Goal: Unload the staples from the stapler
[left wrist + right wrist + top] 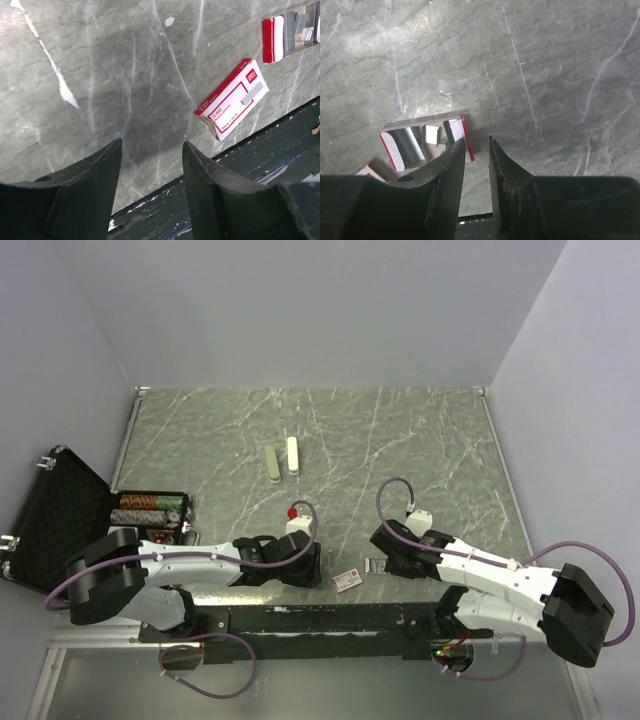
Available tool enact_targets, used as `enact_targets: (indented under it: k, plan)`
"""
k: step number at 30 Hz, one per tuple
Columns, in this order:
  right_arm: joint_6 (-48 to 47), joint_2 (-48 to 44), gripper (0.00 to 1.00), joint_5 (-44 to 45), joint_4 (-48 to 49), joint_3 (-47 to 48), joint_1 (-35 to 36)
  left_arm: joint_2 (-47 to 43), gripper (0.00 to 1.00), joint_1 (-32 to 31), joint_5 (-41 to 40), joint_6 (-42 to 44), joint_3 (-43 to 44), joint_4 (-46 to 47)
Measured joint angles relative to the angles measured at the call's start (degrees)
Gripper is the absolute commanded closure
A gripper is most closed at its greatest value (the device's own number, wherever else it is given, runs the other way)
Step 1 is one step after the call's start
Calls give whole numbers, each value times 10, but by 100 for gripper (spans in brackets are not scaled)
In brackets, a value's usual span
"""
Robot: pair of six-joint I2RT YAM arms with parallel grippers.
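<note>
At the near middle of the marble table [420,440], between the two grippers, sits a small open tray [390,147] with red side walls. The staples [412,142] lie inside it as short silvery strips, with a smaller loose segment beside them.

Right gripper [476,145]: fingers parted by a narrow gap only, nothing between them, hovering above bare table. In the right wrist view the tray lies at 9 o'clock of the fingertips, just beside them. The left finger [447,172] overlaps the tray's right edge in the picture; contact cannot be confirmed.

Left gripper [152,152]: fingers spread wide, empty. In the left wrist view a red-and-white cardboard box [232,97] lies flat on the table at 2 o'clock of the fingertips, apart from them. The tray shows further out along the same bearing, in the upper right corner, well clear of this gripper.

In the top view, a greyish stapler [270,464] and a white stapler [292,455] lie side by side, parallel and close together. They are at 12 o'clock of the left gripper and well apart from both grippers and from the staples. A black case [60,520] stands open at the table's left edge.
</note>
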Motion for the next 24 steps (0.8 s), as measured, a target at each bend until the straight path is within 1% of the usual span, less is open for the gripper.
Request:
enact_targets:
  k: [10,24]
  plan:
    - [0,2,68,-11,24,-9,0,21,44,-3,15,0,5,16]
    - [-2,6,76,-15,40,-11,0,35,44,-5,25,0,12,28]
